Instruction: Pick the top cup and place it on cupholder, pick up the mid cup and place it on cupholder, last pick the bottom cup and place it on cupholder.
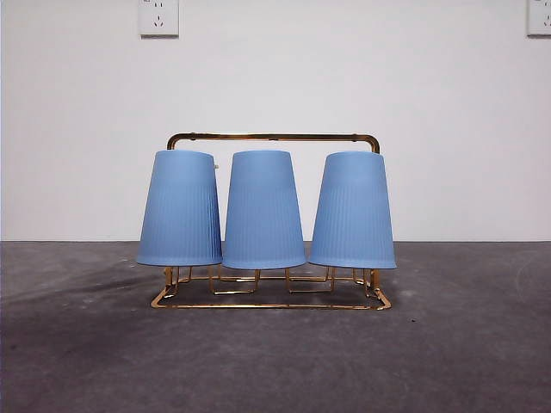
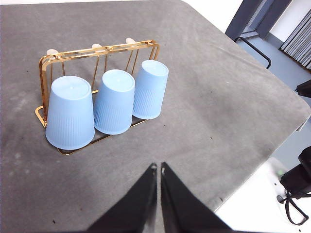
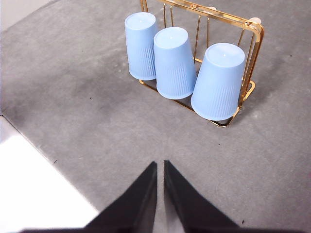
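Note:
A gold wire cupholder (image 1: pixel 274 137) stands at the middle of the grey table. Three ribbed blue cups hang upside down on its front pegs: a left cup (image 1: pixel 180 209), a middle cup (image 1: pixel 263 211) and a right cup (image 1: pixel 353 211). The same cupholder (image 2: pixel 73 54) and cups (image 2: pixel 114 108) show in the left wrist view; the cupholder (image 3: pixel 252 36) and cups (image 3: pixel 174 62) show in the right wrist view too. My left gripper (image 2: pixel 159 169) is shut, empty and well back from the rack. My right gripper (image 3: pixel 160 165) is likewise shut, empty and apart from it.
The grey table mat (image 1: pixel 275 361) runs to a white wall with two sockets (image 1: pixel 158 17). The table's edge (image 2: pixel 272 145) drops off beside the left arm, with cables and furniture beyond. A white surface (image 3: pixel 34 189) borders the mat near the right arm.

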